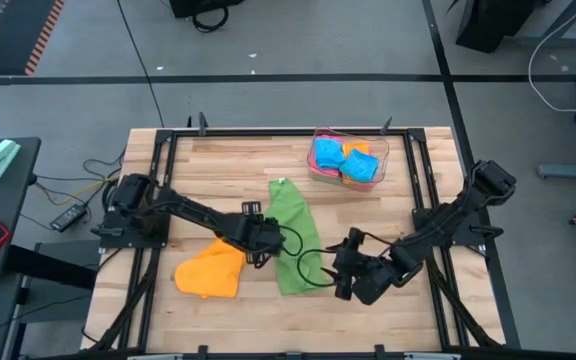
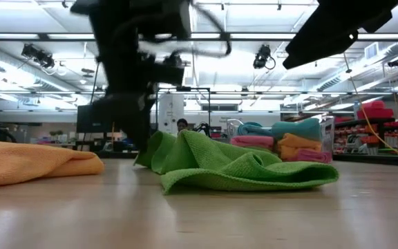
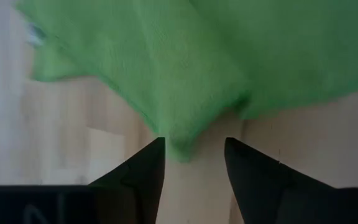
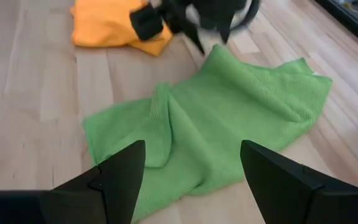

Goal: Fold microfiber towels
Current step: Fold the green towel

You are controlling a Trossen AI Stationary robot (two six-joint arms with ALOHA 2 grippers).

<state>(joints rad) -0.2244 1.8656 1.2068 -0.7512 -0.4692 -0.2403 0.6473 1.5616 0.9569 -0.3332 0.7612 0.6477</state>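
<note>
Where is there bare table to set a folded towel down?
Free: the far left corner of the table, behind the left gripper, and the near right corner. Crowded: the middle, with the green towel, orange towel and right gripper.

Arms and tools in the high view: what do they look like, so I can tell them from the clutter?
Both arms are dark, near black, built of slim jointed links on black bases at the table's side edges. Black cables loop loosely beside the left tool and the right tool. Each tool ends in two dark, tapering, wedge-shaped fingers. No markings are visible.
</note>
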